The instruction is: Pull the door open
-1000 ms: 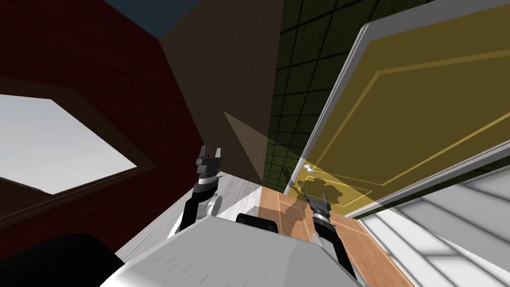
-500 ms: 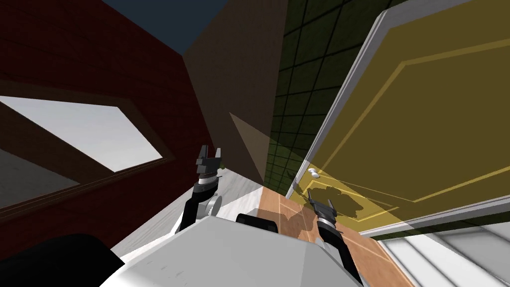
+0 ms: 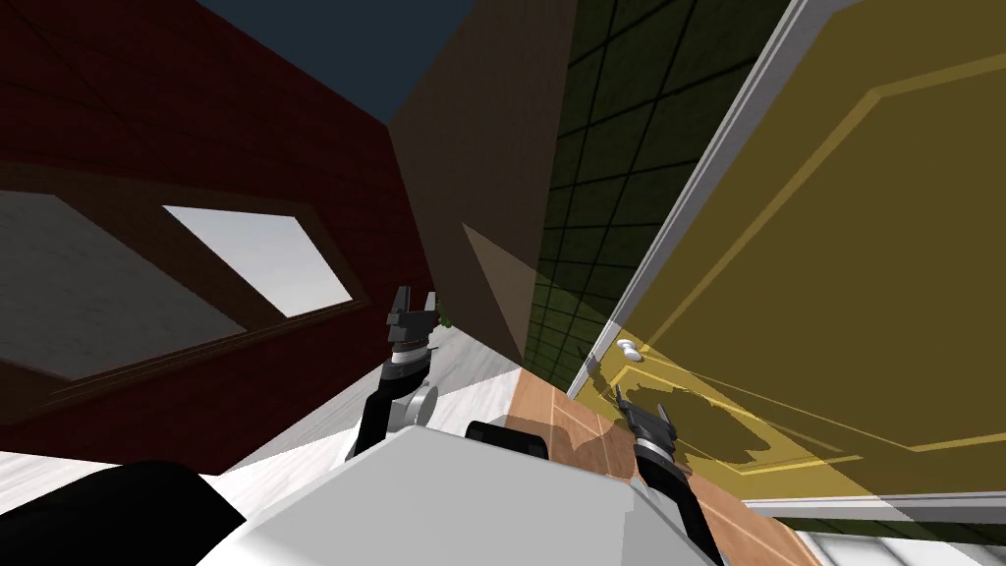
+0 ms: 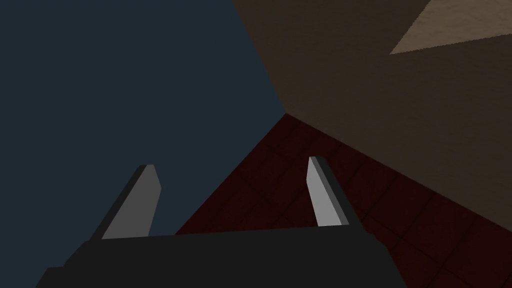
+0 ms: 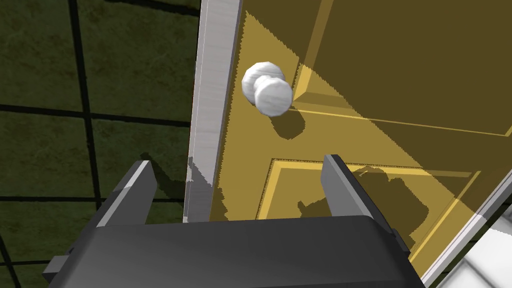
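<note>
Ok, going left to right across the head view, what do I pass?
window → left gripper → brown wall → dark green tiled wall → white door knob → yellow door

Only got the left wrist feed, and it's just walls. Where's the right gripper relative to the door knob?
Observer: Right gripper points at the yellow door. The white knob sits beyond its fingertips, not between them.
Operator: Fingers open?
Observer: Open, nothing held.
Operator: Where on the door is the knob?
Observer: Close to the door's grey edge, which borders a dark green tiled wall.
</note>
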Motion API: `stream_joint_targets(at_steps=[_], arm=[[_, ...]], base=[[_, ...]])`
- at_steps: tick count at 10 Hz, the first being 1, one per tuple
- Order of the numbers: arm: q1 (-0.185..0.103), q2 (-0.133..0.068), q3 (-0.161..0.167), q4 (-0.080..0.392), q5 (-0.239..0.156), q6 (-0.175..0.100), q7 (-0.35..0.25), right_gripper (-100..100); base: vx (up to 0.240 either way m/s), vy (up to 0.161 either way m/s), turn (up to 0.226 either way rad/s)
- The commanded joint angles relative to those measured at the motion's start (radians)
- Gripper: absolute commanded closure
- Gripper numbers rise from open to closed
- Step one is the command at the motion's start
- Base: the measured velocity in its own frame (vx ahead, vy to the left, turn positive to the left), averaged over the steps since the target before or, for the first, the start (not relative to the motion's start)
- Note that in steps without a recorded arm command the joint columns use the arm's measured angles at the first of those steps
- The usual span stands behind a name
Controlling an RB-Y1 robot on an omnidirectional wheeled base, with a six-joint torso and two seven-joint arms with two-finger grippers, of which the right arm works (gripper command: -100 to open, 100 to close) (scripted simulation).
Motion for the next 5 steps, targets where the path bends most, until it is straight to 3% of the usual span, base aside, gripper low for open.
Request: stream_joint_targets(at_steps=[1, 5], arm=[[0.000, -0.008, -0.003, 0.021, -0.014, -0.006, -0.030, -100], [-0.022, -0.028, -0.006, 0.115, -0.049, -0.032, -0.112, -100]], base=[[-0.029, -0.091, 0.172], [-0.044, -0.109, 0.238]])
